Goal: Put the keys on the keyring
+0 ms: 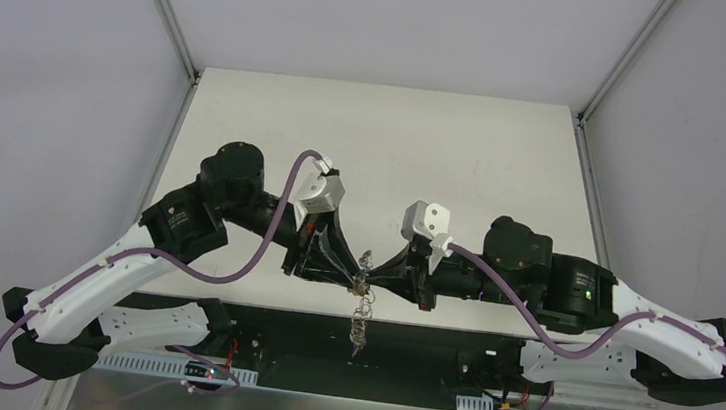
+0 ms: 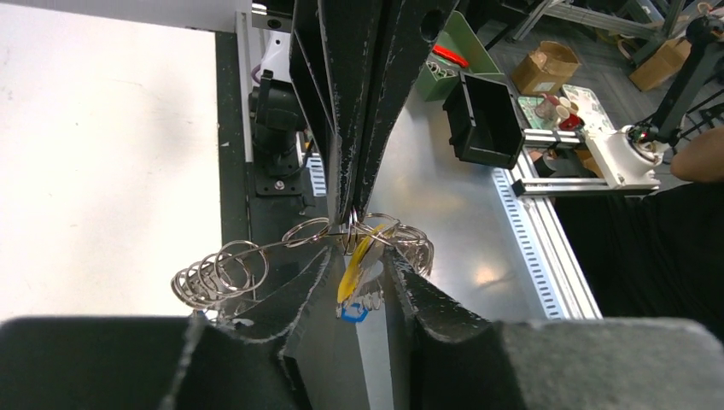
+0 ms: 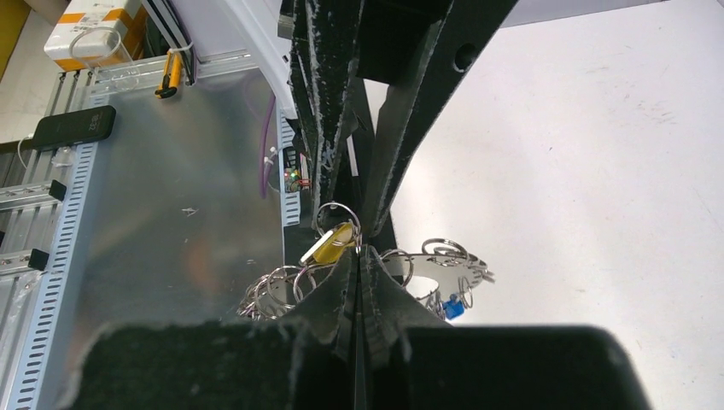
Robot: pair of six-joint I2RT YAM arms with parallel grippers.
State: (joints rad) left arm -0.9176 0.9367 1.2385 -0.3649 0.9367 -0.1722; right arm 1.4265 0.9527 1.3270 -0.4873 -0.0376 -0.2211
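The keyring hangs between the two arms over the table's near edge, a silvery wire ring fringed with small loops. My right gripper is shut on its wire and reaches down from the top of the left wrist view. My left gripper stands open just under that pinch. The yellow key hangs in the gap between its fingers, and whether they touch it does not show. The blue key dangles lower. In the right wrist view the yellow key sits left of my fingers and the blue key right.
The white table stretches behind the arms. Below the ring lies a shiny metal plate with slotted rails. Beyond it stand a black box, a green bin and a cardboard box. A black phone lies on the frame.
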